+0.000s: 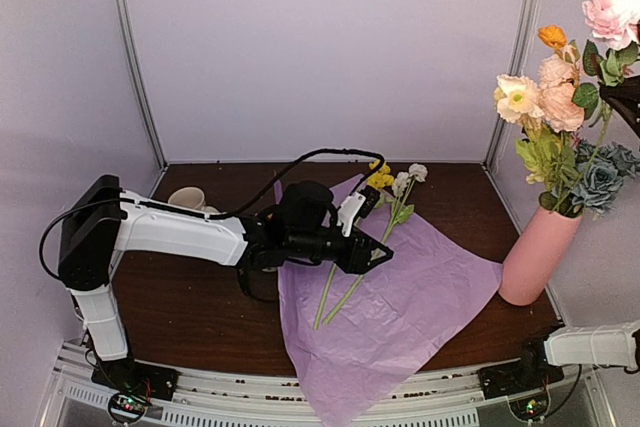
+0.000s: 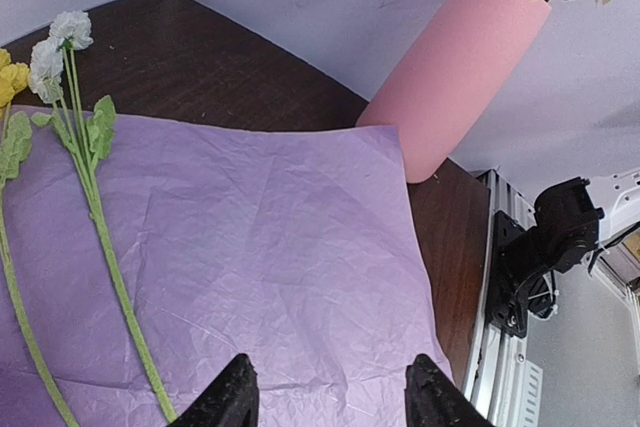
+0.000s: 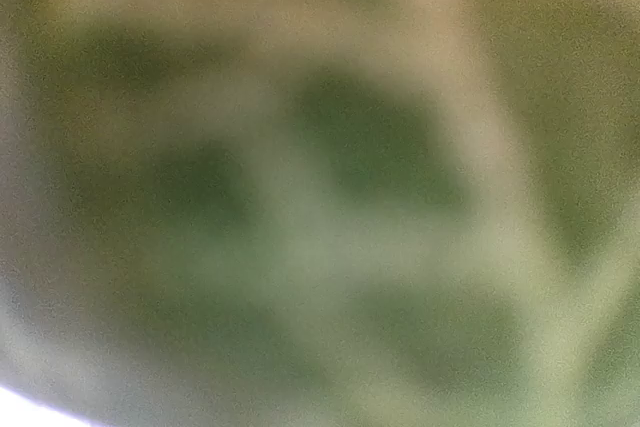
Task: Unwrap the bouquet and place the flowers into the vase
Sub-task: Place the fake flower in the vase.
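Two stems, a yellow flower and a white flower, are laid on the flattened tissue paper within reach of the left gripper, which is held low over it with jaws apart and empty. The other flowers are stood in the vase at far right, where the right gripper is closed among them; whether a stem is pinched cannot be told.

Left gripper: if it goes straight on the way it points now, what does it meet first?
Probably the purple paper, which lies spread just ahead of the left gripper. It is held a little above the sheet; if it clears it, the vase stands just beside that line.
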`<state>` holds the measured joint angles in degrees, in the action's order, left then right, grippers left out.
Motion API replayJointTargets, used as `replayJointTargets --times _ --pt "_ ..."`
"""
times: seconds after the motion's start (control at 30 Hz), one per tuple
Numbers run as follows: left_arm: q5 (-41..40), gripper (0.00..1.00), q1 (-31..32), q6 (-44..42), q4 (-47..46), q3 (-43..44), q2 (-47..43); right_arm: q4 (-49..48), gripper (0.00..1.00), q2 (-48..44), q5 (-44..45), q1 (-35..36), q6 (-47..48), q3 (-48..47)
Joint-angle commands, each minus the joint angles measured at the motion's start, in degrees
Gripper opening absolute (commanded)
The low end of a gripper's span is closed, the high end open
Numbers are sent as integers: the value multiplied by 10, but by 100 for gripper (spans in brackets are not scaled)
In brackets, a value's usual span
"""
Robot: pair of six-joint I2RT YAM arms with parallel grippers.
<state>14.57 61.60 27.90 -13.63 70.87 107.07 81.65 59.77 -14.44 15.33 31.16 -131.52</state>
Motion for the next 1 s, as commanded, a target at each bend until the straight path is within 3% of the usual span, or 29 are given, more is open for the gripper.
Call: replayJointTargets --times 0.0,0.53,0.97 --pt "20 52 -5 -14 -24 18 10 32 0 -1 84 -4 -4 -22" --pt "25 52 -7 -10 -47 -15 -6 -68 0 -25 80 -4 -60 -26" --pt "21 52 -7 -8 -56 -36 -18 -63 0 -18 31 -4 -85 35"
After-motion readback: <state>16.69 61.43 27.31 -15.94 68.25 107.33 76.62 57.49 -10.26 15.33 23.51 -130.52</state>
